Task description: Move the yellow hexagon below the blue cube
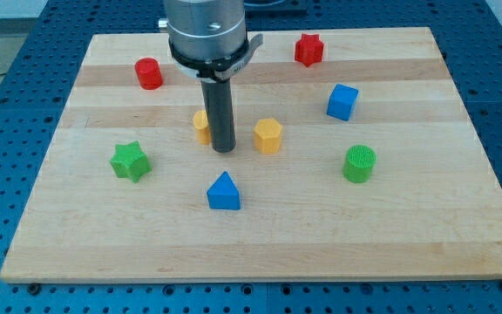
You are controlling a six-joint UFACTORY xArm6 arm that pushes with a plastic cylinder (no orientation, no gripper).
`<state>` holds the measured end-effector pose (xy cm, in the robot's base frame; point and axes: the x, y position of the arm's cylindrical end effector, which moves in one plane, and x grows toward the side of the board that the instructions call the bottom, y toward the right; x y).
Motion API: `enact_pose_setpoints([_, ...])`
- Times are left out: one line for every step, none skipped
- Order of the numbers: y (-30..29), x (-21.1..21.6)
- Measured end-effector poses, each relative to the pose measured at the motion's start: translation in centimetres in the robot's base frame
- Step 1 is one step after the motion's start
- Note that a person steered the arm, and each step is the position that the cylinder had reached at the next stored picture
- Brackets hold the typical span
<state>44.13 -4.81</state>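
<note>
Yellow hexagon (268, 135) sits just at 3 o'clock of my tip (223, 150), a narrow gap between them. The rod is bare, with nothing to open or close, and whether it touches the second yellow block (201, 126), half hidden at its 9 o'clock, I cannot tell. Blue cube (342, 101) lies at 2 o'clock of the hexagon, well apart; the green cylinder (359, 163) sits beneath the cube. To do this well, I judge a slow, centred push toward 3 o'clock best, stopping between cube and cylinder, nudging neither.
</note>
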Motion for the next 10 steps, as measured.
enact_pose_setpoints([4.9, 4.0])
enact_pose_setpoints([3.9, 4.6])
enact_pose_setpoints([1.2, 1.5])
enact_pose_setpoints([3.6, 0.9])
enact_pose_setpoints([4.0, -0.3])
enact_pose_setpoints([4.5, -2.0])
enact_pose_setpoints([7.9, -1.4])
enact_pose_setpoints([5.8, -4.2])
enact_pose_setpoints([8.1, -3.6])
enact_pose_setpoints([10.1, -1.7])
